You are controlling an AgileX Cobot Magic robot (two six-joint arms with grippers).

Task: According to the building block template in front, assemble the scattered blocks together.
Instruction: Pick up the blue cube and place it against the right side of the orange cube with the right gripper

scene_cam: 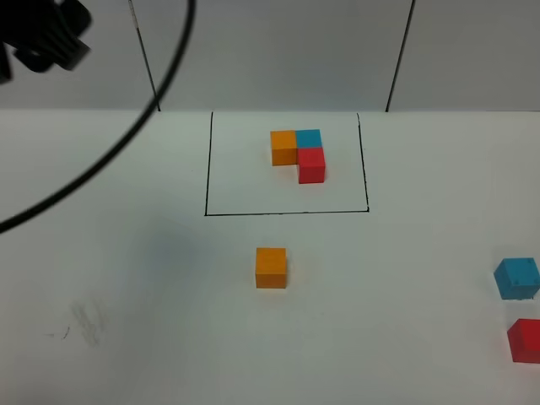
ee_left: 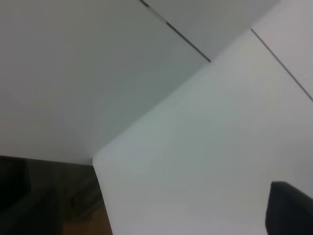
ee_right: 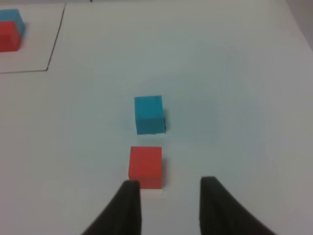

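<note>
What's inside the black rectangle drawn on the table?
The black rectangle holds only the template: an orange cube, a blue cube and a red cube touching in an L. Nothing sits on them; their far faces are hidden.

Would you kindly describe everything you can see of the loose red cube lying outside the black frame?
The small matte red cube has plain, unmarked faces and crisp edges; its material is unclear. It sits flat and upright on the white table, outside the drawn black frame, near the overhead view's right edge. The loose blue cube lies just beyond it, with a gap between. The open right gripper hovers close, its black fingers not enclosing the cube.
</note>
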